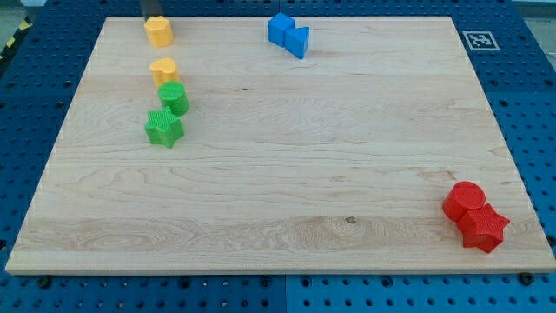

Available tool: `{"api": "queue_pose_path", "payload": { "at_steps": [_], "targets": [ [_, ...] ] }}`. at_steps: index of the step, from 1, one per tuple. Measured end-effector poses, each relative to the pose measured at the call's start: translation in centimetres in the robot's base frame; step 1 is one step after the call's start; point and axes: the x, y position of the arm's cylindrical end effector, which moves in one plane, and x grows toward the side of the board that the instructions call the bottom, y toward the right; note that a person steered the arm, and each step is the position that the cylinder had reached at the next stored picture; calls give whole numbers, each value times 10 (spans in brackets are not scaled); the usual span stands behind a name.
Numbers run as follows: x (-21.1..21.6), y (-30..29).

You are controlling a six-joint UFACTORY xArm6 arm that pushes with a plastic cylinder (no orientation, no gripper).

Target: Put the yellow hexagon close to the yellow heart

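The yellow hexagon (158, 31) sits near the view's top left of the wooden board (278, 174). The yellow heart (163, 70) lies a short way below it, with a gap of bare wood between them. My tip (153, 16) is a dark rod coming in at the view's top edge, right behind the hexagon and touching or nearly touching its far side.
A green cylinder (174, 97) sits just below the heart, and a green star (163, 128) below that. Two blue blocks (287, 35) lie at the top centre. A red cylinder (465, 200) and a red star (483, 228) lie at the bottom right.
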Motion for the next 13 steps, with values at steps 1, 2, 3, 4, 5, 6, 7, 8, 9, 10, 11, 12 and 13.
{"api": "queue_pose_path", "payload": {
  "at_steps": [1, 2, 3, 4, 5, 6, 7, 8, 9, 10, 11, 12, 13],
  "targets": [
    [25, 1],
    [42, 7],
    [47, 7],
    [38, -4],
    [19, -11],
    [19, -11],
    [20, -11],
    [47, -11],
    [73, -10],
    [73, 1],
    [73, 24],
    [73, 25],
    [73, -5]
  ]
}}
